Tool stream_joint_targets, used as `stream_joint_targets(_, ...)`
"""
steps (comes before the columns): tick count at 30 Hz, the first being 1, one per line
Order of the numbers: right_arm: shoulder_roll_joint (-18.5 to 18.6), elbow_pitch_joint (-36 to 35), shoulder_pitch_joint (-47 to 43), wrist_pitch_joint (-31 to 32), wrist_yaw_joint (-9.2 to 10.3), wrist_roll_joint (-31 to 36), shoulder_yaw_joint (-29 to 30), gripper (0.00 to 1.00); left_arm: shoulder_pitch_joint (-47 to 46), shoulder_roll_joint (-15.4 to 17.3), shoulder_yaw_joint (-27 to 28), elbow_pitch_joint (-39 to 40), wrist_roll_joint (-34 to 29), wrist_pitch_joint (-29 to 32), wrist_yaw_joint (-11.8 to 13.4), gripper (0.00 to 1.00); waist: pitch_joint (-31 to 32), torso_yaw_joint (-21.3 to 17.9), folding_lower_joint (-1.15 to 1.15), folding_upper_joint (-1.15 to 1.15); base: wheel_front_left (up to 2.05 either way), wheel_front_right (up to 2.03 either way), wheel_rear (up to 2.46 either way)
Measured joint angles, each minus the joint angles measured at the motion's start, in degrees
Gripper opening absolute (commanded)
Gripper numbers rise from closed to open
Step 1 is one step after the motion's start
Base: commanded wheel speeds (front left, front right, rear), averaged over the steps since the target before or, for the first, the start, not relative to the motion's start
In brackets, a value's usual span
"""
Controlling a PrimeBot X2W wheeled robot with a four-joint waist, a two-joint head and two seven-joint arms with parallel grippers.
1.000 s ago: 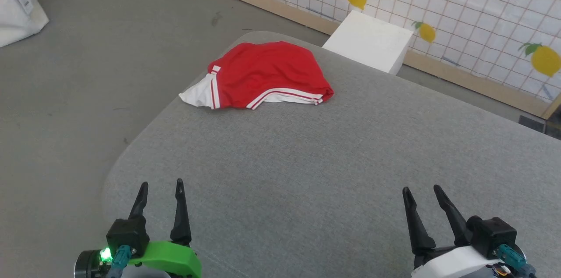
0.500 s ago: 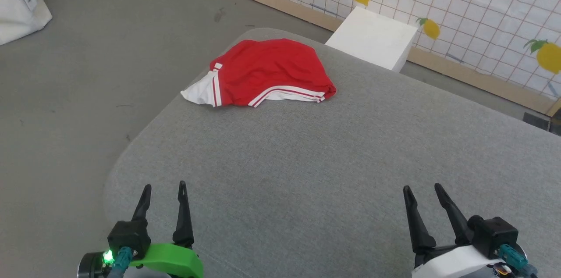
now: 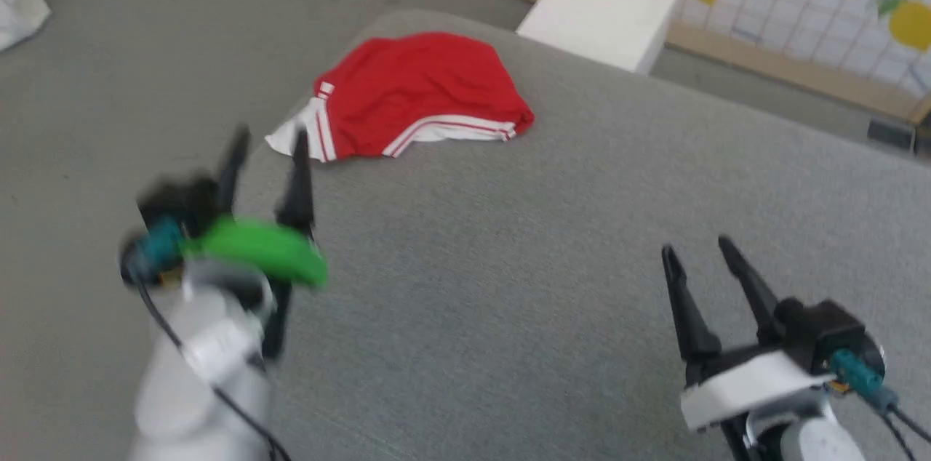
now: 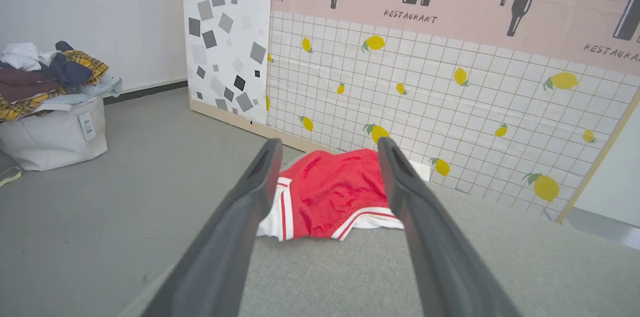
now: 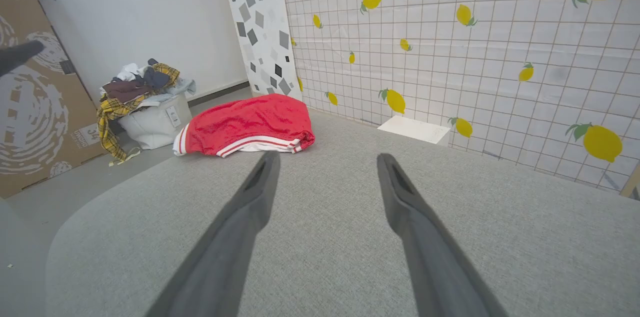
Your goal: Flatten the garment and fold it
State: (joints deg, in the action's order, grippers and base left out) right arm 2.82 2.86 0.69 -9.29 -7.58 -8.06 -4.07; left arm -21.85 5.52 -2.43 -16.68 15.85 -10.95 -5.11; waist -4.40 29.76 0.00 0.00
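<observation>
Lying in a crumpled heap on the far left corner of the grey cloth-covered table (image 3: 509, 279), the red jersey T-shirt (image 3: 418, 90) turns one white sleeve with red-white striped trim toward the table's left edge, and a second striped band runs along its near side. The left gripper (image 3: 269, 135) hangs above the left edge of the table, on the near side of the shirt and apart from it, blurred in the head view. Its two dark fingers stand spread and hold nothing. The right gripper (image 3: 696, 246) hovers over the near right part of the table, well apart from the shirt, its fingers spread and empty too. Beyond the table stands a white box (image 3: 596, 10) near a tiled wall with lemons (image 4: 450, 92). On the floor to the left sits a white bag (image 4: 55, 132) heaped with clothes.
</observation>
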Motion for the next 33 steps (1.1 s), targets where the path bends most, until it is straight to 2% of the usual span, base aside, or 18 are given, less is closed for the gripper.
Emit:
stream_joint_targets(4, 0.0, -3.6, 2.5, 1.9, 0.0, 1.4, -0.2, 1.0, -11.9, 4.2, 0.3, -6.4, 1.9, 4.2, -1.3, 1.0, -3.5, -1.8, 0.0, 0.0, 0.0, 0.0, 0.0)
stream_joint_targets(9, 0.0, -7.2, 5.1, 3.8, 0.0, 2.8, -0.6, 1.0, -24.0, 10.4, 1.7, -13.9, 6.3, 12.5, -1.9, 1.0, -8.4, -4.9, 0.0, 0.0, 0.0, 0.0, 0.0)
stream_joint_targets(12, 0.0, -9.0, 5.7, 4.7, 0.0, 3.9, 0.4, 1.0, -30.7, 13.9, 1.7, -18.1, 9.2, 20.2, -1.9, 1.0, -11.7, -7.1, 0.0, 0.0, 0.0, 0.0, 0.0)
stream_joint_targets(18, 0.0, -11.8, 5.2, 5.8, 0.01, 4.3, 1.9, 1.0, -36.3, 17.1, 1.7, -23.9, 12.7, 36.6, -1.8, 1.0, -18.0, -11.3, 0.01, 0.0, 0.0, 0.0, 0.0)
stream_joint_targets(25, 0.0, -15.1, 3.6, 6.9, 0.01, 5.6, 3.5, 1.0, -37.6, 18.3, 0.7, -27.8, 13.8, 49.5, 2.4, 1.0, -24.8, -14.7, 0.01, 0.0, 0.0, 0.0, 0.0)
stream_joint_targets(31, 0.0, -17.4, 2.8, 7.9, 0.01, 6.2, 4.3, 1.0, -37.3, 19.6, -0.3, -28.7, 13.1, 55.8, 6.5, 1.0, -29.0, -16.1, 0.01, 0.0, 0.0, 0.0, 0.0)
stream_joint_targets(33, 0.0, -17.9, 2.7, 8.2, 0.01, 6.2, 4.4, 1.0, -36.9, 19.6, -0.1, -28.8, 13.2, 56.8, 6.9, 1.0, -29.9, -16.3, 0.01, 0.0, 0.0, 0.0, 0.0)
